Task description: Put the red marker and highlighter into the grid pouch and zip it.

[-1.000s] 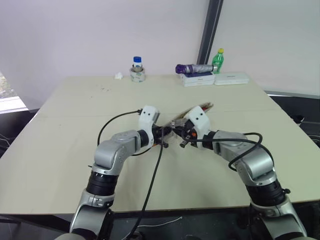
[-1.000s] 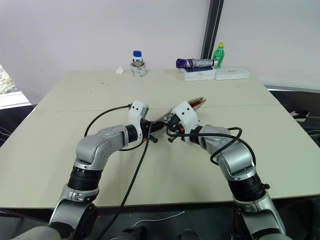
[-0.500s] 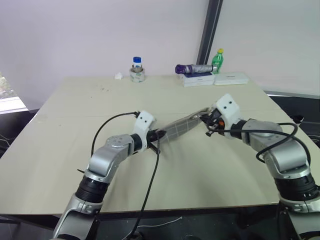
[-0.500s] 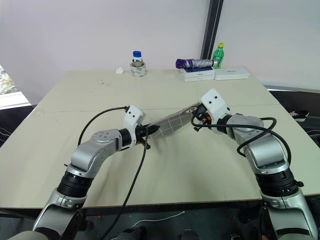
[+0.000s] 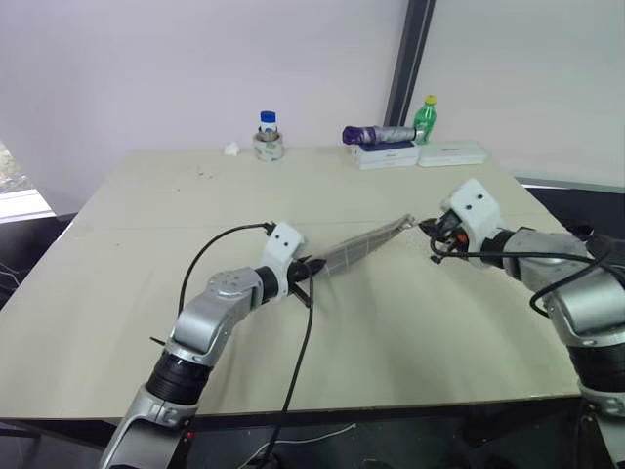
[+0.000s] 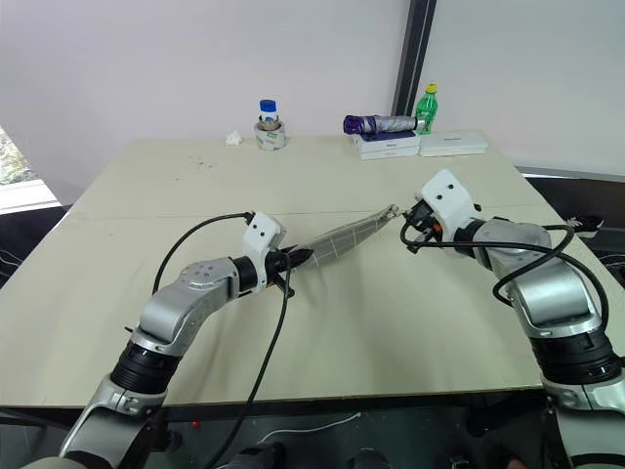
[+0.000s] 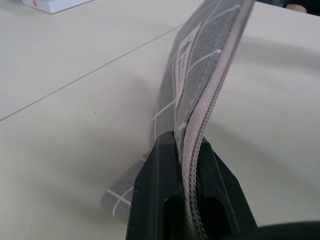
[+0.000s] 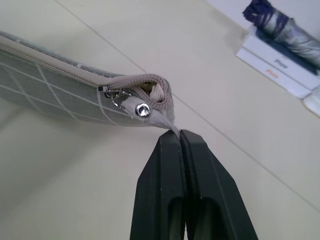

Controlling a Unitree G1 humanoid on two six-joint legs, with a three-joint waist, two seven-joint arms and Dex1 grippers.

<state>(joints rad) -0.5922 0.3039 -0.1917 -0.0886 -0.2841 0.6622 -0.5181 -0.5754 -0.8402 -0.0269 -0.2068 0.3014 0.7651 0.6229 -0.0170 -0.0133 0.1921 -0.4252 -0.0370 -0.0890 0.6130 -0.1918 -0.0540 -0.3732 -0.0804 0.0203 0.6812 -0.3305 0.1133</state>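
Grid pouch [image 5: 359, 247] is stretched in the air above the table [image 5: 127, 293], held at both ends by the two grippers. Nearest of all, the left gripper [image 7: 186, 150] has its two black fingers [image 7: 162, 180] pressed together on one end of the pouch, with the pale zipper edge [image 7: 210, 107] running straight out from between the jaws and the grey fabric with its white grid lines hanging to one side of them. A small white label [image 7: 184, 50] sits on the fabric face a little way out from the jaws. Seen from the head, this gripper [image 5: 299, 269] is at the lower, nearer end of the pouch, which rises from it at a slant toward the other arm.

Beyond that, the right gripper [image 8: 180, 136] has its fingers [image 8: 160, 175] closed tight on a thin pale tab at the far end of the pouch, right at the tips of the jaws. Just past the tips the metal zipper slider [image 8: 114, 96] and a round silver rivet [image 8: 142, 110] lie against the curled end of the zipper tape, and the zipper looks drawn shut along the length that shows. From the head view this gripper [image 5: 430, 234] is at the higher end, with the pouch taut between the two sets of jaws.

Far past both grippers, along the back edge of the table, stand a blue-capped jar [image 5: 268, 137], a folded purple umbrella [image 5: 379, 133] lying on flat white boxes [image 5: 387, 154], and a green bottle [image 5: 425, 118].
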